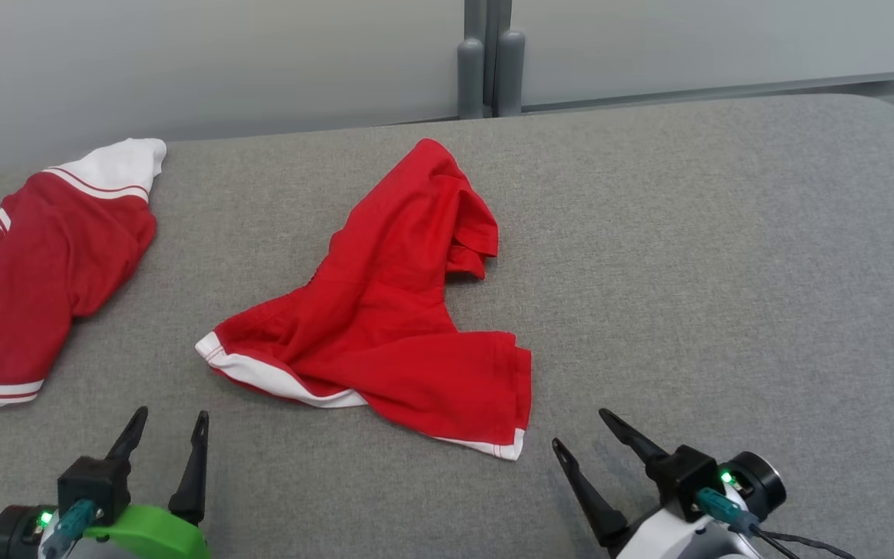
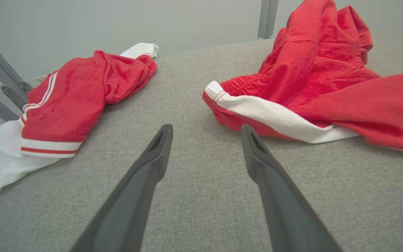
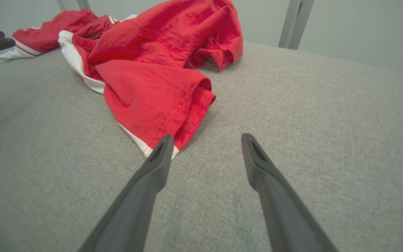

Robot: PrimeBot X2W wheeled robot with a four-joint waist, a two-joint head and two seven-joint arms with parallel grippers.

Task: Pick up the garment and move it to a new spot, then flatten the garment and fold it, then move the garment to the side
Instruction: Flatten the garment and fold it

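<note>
While both arms sit low at the near edge, I count two garments on the grey fabric surface (image 1: 687, 272). One is a crumpled pair of red shorts (image 1: 393, 310) with white trim. It lies near the middle, bunched at its far end and spread wider toward me. The second garment (image 1: 43, 264), red with white bands and thin stripes, lies well apart at the far left, partly cut off by the picture's edge.

I see two grippers, each with two dark fingers. My left gripper (image 1: 171, 415) has its fingers spread, holding nothing, pointing at bare fabric between the two garments. My right gripper (image 1: 579, 427) is likewise spread and empty, and its inner fingertip sits just beside the shorts' nearest hem corner. Two rounded grey posts (image 1: 472, 78) stand behind the surface against a pale wall.
</note>
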